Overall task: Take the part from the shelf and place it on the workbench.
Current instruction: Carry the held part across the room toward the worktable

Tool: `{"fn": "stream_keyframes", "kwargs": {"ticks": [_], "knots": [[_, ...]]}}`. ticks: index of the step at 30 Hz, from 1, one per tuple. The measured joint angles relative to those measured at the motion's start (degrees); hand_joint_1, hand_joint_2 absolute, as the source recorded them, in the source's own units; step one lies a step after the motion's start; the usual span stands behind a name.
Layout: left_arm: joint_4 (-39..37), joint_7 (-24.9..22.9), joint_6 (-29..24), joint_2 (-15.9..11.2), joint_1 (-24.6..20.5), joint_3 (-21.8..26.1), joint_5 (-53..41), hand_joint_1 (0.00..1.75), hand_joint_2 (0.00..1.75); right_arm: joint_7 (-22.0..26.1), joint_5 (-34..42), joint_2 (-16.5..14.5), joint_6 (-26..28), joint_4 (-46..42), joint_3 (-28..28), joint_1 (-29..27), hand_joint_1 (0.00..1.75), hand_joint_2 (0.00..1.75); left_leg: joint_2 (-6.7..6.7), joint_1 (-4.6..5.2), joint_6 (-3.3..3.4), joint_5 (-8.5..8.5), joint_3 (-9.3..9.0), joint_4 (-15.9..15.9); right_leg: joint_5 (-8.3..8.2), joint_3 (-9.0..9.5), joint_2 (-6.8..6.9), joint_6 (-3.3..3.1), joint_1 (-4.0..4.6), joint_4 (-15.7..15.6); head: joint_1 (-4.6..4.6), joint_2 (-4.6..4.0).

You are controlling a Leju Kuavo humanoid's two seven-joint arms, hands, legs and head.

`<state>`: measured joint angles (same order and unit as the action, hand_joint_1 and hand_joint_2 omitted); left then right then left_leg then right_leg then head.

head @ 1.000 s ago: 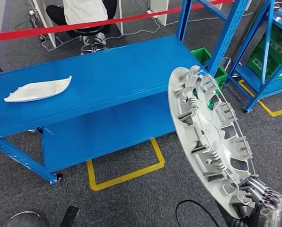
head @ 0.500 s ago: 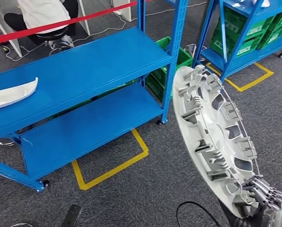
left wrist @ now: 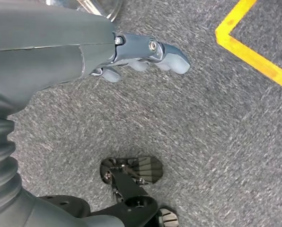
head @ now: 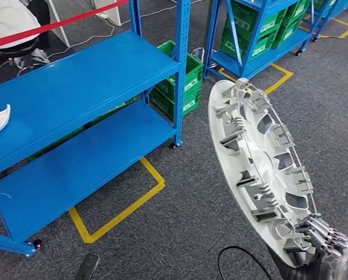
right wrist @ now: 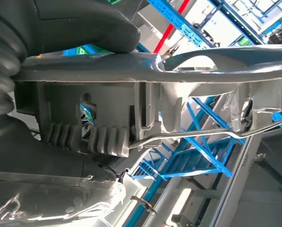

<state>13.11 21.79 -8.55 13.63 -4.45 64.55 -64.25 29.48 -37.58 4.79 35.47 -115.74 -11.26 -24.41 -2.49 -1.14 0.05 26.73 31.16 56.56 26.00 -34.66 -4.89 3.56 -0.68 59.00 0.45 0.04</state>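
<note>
- The part [head: 260,169] is a large round grey cover, like a wheel trim, with ribs, clips and a thin wire ring on the side facing the camera. It hangs in the air over the grey carpet, tilted, to the right of the blue shelf [head: 75,87].
- The right hand [head: 322,239] grips the part at its lower rim. In the right wrist view the thumb [right wrist: 86,28] presses on one face and the dark fingers [right wrist: 89,139] close on the ribbed side, so the rim is pinched between them.
- The left hand [left wrist: 146,52] holds nothing. Its fingers look loosely extended above the carpet.
- The part seems stiff and light, probably thin plastic. However, it is wide and held at one edge only, so it may swing or twist in the grip.
- The clips and wire ring look fragile. A hold on the solid rim or a thick rib seems safer.
- No workbench can be identified with certainty.
</note>
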Motion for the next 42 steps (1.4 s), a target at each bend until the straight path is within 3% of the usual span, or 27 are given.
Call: {"fn": "stream_keyframes", "kwargs": {"ticks": [2,4,5,6,7,9,11,14,16,18,19,20,21,23,25,27,29,31,33,35,36,37,38,40,42], "knots": [[0.0,0.0,0.1,0.2,0.0,0.0,0.1,0.0,1.75,0.0,0.0,0.0,0.0,0.0,0.0,-0.1,1.75,1.75,1.36,0.21,0.5,-0.25,0.17,-0.1,3.45,-2.63,3.07,0.37,0.13,5.9,0.43,0.0],[0.0,0.0,0.2,0.2,0.1,0.0,0.1,0.0,1.75,0.0,0.0,-0.1,0.0,0.0,0.0,0.0,1.75,1.75,2.94,0.55,0.75,-0.38,0.31,-0.1,6.69,-5.55,4.25,0.57,0.1,13.3,0.53,0.0],[0.0,0.0,0.2,0.2,0.2,0.0,0.1,0.0,1.75,0.0,0.1,-0.1,0.0,0.0,0.0,-0.1,1.75,1.75,3.74,0.71,0.82,-0.42,0.36,-0.1,7.08,-5.98,4.4,0.56,0.1,14.9,0.54,0.0],[0.0,0.0,0.2,0.2,0.2,0.0,0.1,0.0,1.75,0.0,0.1,-0.1,0.0,0.0,0.1,-0.1,1.75,1.75,4.47,0.83,0.86,-0.45,0.38,0.0,6.42,-5.24,4.53,0.47,0.12,14.3,0.53,0.0],[0.0,0.0,0.2,0.3,0.1,0.0,0.1,0.0,1.75,0.0,0.1,-0.1,0.0,0.0,0.1,-0.2,1.75,1.75,5.14,0.93,0.87,-0.47,0.35,0.0,4.93,-3.36,4.81,0.3,0.15,11.4,0.53,0.0],[0.0,0.0,0.2,0.3,0.0,0.0,0.1,0.0,1.75,0.0,0.1,-0.1,0.0,0.0,0.2,-0.2,1.75,1.75,6.28,1.24,0.74,-0.45,0.24,0.1,2.09,1.52,7.17,-0.16,0.47,3.3,0.55,0.0],[0.0,0.1,0.2,0.3,0.0,0.0,0.0,0.0,1.75,0.0,0.2,-0.2,0.0,0.0,0.2,-0.1,1.75,1.75,7.24,1.57,0.35,-0.53,0.21,0.2,1.13,3.79,8.88,-0.79,0.89,-1.0,0.48,0.0],[0.0,0.4,0.1,0.3,-0.1,0.0,-0.2,0.0,1.75,0.2,0.6,-0.3,-0.1,0.0,0.3,-0.2,1.75,1.75,8.2,1.53,-0.54,-0.49,0.31,0.3,0.58,3.13,7.38,-1.91,1.01,-1.4,0.42,0.0],[0.0,0.4,0.2,0.4,-0.1,0.0,-0.4,0.0,1.75,0.3,0.7,-0.3,-0.2,0.0,0.3,-0.2,1.75,1.75,6.15,1.36,-1.17,1.84,1.47,2.9,-0.12,2.82,6.16,-2.72,0.79,-1.7,0.26,0.0],[0.0,0.4,0.2,0.4,-0.1,0.0,-0.6,0.0,1.75,0.6,0.6,-0.4,-0.2,0.0,0.3,-0.1,1.75,1.75,3.6,1.28,-1.45,5.94,4.49,9.9,-0.68,2.26,4.9,-3.18,0.7,-1.7,0.08,0.0],[0.0,0.4,0.2,0.4,0.0,0.0,-0.7,0.0,1.75,0.7,0.4,-0.4,-0.2,0.0,0.3,0.0,1.75,1.75,3.08,1.28,-1.45,7.43,6.06,13.4,-0.88,1.99,4.19,-3.25,0.71,-1.7,0.05,0.0],[0.0,0.5,0.2,0.4,0.1,0.0,-0.9,0.0,1.75,0.7,0.2,-0.4,-0.2,0.0,0.3,-0.1,1.75,1.75,2.84,1.29,-1.42,7.91,7.01,15.7,-1.06,1.78,3.44,-3.23,0.72,-1.7,0.05,0.0],[0.0,0.5,0.2,0.4,0.1,0.0,-1.0,0.0,1.75,0.7,-0.1,-0.5,-0.2,-0.1,0.3,-0.2,1.75,1.75,2.72,1.28,-1.35,7.24,7.01,15.9,-1.2,1.64,2.66,-3.15,0.73,-1.7,0.04,0.0],[0.0,0.6,0.2,0.4,0.1,-0.1,-1.2,0.0,1.75,0.6,-0.7,-0.5,-0.2,-0.3,0.2,-0.4,1.75,1.75,2.0,1.21,-1.08,3.44,4.05,10.3,-1.46,1.54,1.13,-2.88,0.69,-1.7,0.05,0.0],[0.0,0.5,0.2,0.4,0.1,-0.2,-1.4,0.0,1.75,0.2,-1.2,-0.5,-0.1,-0.7,0.1,-0.5,1.75,1.75,-0.34,0.94,-0.76,0.63,0.52,3.1,-1.66,1.19,-0.18,-2.46,0.83,-1.4,0.08,0.0],[0.0,0.2,0.2,0.4,0.0,-0.2,-1.7,0.0,1.75,-0.2,-1.3,-0.5,0.1,-1.1,-0.1,-0.6,1.75,1.75,-1.67,0.83,-0.43,0.37,-0.61,0.4,-1.98,0.5,-1.24,-1.85,0.82,-1.1,0.1,0.0],[0.0,0.0,0.2,0.5,0.0,-0.3,-1.8,0.0,1.75,-0.4,-1.3,-0.5,0.2,-1.3,-0.2,-0.9,1.75,1.75,-0.59,0.83,0.2,0.24,-0.53,0.1,-2.28,-0.18,-1.93,-1.15,0.59,-1.1,0.1,0.0],[0.0,0.0,0.2,0.6,0.0,-0.3,-1.8,0.0,1.75,-0.4,-1.3,-0.5,0.2,-1.3,-0.2,-1.1,1.75,1.75,0.72,0.73,0.9,-0.09,-0.48,-0.1,-0.73,-1.5,0.11,-0.55,0.65,1.2,0.45,0.0],[0.0,0.0,0.2,0.6,0.0,-0.3,-1.8,0.0,1.75,-0.4,-1.3,-0.5,0.3,-1.4,-0.3,-0.9,1.75,1.75,2.08,0.8,1.21,-0.19,-0.4,-0.2,3.11,-4.42,3.18,-0.04,0.64,8.0,0.81,0.0],[0.0,0.0,0.2,0.6,0.2,-0.3,-1.7,0.0,1.75,-0.3,-1.2,-0.5,0.3,-1.4,-0.4,-0.7,1.75,1.75,3.68,0.9,1.26,-0.19,-0.32,-0.1,5.84,-7.03,4.25,0.31,0.44,14.6,0.82,0.0],[0.0,0.0,0.1,0.6,0.2,-0.3,-1.7,0.0,1.75,-0.3,-1.2,-0.5,0.2,-1.4,-0.4,-0.7,1.75,1.75,4.43,0.92,1.25,-0.18,-0.3,-0.1,5.75,-7.02,4.45,0.4,0.36,15.2,0.83,0.0],[0.0,0.0,0.1,0.6,0.1,-0.2,-1.6,0.0,1.75,-0.3,-1.2,-0.5,0.2,-1.4,-0.4,-0.7,1.75,1.75,5.12,0.92,1.21,-0.16,-0.32,-0.1,4.65,-5.81,4.67,0.42,0.28,13.5,0.83,0.0],[0.0,-0.2,0.0,0.5,0.1,-0.2,-1.3,0.0,1.75,-0.3,-1.2,-0.5,0.2,-1.3,-0.5,-0.6,1.75,1.75,5.74,0.93,1.13,-0.12,-0.4,-0.1,2.94,-3.56,5.3,0.39,0.24,9.9,0.83,0.0],[0.0,-0.5,-0.1,0.5,0.0,-0.2,-0.8,0.0,1.75,-0.3,-1.3,-0.5,0.2,-1.2,-0.6,-0.1,1.75,1.75,6.8,1.18,0.74,0.06,-0.59,0.0,0.5,1.01,7.76,0.1,0.45,2.0,0.78,0.0],[0.0,-0.7,-0.3,0.4,-0.1,-0.2,-0.6,0.0,1.75,-0.3,-1.4,-0.5,0.2,-1.1,-0.8,0.5,1.75,1.75,7.71,1.45,0.17,0.1,-0.69,0.0,-0.03,2.55,8.78,-0.51,0.77,-1.0,0.66,0.0]]}}
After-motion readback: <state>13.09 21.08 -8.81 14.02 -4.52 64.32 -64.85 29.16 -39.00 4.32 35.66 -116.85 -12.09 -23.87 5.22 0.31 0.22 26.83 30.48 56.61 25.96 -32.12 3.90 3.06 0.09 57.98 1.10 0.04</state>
